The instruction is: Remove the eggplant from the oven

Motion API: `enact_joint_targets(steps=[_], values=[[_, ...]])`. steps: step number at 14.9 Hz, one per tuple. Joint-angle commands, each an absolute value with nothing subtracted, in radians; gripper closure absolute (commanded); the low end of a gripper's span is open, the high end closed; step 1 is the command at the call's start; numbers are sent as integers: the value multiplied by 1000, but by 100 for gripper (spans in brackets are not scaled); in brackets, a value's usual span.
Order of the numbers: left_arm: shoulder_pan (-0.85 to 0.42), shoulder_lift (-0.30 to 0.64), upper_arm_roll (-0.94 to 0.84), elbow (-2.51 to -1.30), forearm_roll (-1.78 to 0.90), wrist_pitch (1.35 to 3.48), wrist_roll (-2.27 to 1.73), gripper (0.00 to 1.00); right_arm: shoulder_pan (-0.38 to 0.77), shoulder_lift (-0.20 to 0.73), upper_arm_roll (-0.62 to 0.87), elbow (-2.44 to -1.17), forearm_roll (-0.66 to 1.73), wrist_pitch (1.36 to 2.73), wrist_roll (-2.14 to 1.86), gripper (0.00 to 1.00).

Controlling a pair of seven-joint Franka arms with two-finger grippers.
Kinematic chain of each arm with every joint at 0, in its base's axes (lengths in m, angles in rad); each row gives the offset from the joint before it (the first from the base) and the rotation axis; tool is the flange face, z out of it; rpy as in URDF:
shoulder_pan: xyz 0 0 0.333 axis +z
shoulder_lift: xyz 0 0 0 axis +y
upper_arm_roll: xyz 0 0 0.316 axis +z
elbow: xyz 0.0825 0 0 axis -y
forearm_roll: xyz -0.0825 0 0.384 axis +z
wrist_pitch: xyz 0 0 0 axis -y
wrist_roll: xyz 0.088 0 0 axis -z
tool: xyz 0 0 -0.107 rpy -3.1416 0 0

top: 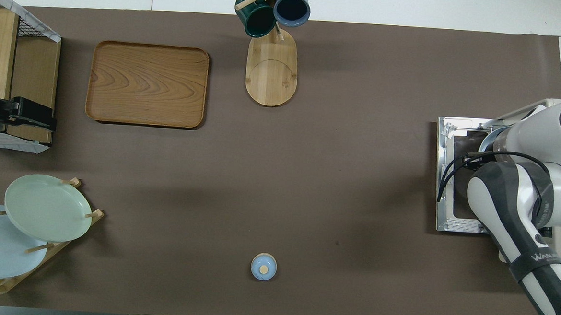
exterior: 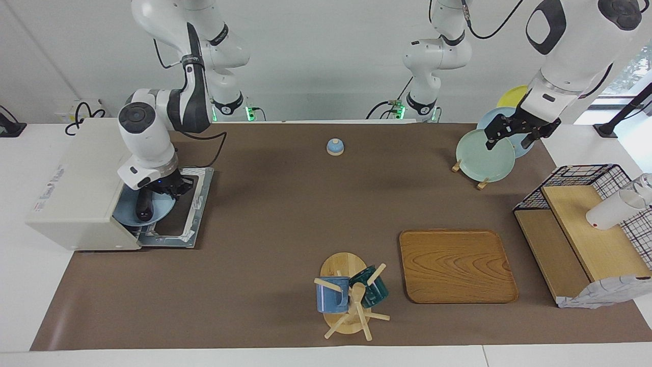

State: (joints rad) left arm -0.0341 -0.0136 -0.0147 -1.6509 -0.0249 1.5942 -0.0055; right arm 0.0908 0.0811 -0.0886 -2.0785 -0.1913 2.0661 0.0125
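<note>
Now the right tool (exterior: 153, 192) is down at the mouth of the oven (exterior: 76, 183), its fingers closed narrow on the rim of a pale blue plate (exterior: 127, 216), on which the eggplant lies just inside the opening, above the dropped door (exterior: 193, 204). From overhead the right arm hides both the tool and the eggplant, so the grip can only be judged from the facing view, and there it sits on the plate's rim, beside the dark body. That is the main risk: with the plate held by its rim, the loose eggplant could roll on it as it is lifted, or catch on the oven's frame. A smooth, rounded skin might also slide out of a narrow pinch, dropping it back onto the plate or onto the door. If the lift drags instead of rising, the plate could be pulled toward the edge of the opening with it. The wrist is close to the oven's top edge, so a steep upward pull might knock the casing. The left tool (exterior: 513, 136) hangs wide open by the wooden shelf toward its own end of the bench, waiting, well apart from all this.
</note>
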Motion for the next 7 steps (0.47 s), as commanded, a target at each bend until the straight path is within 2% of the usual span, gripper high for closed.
enact_joint_targets(steps=[1,3,5,7], values=[[-34,-57,-11,-1712,-31,1594,-17,0,231,115,-83,-1944,-210,1915,96,100],[-34,-70,-12,-1741,-32,1612,-14,0,348,139,-81,-1861,-209,1824,225,100],[-34,-100,-12,-1814,-32,1695,-14,0,450,204,-81,-1748,-196,1748,372,100],[-34,-156,-12,-1940,-32,1806,-12,0,547,360,-77,-1535,-175,1636,522,100]])
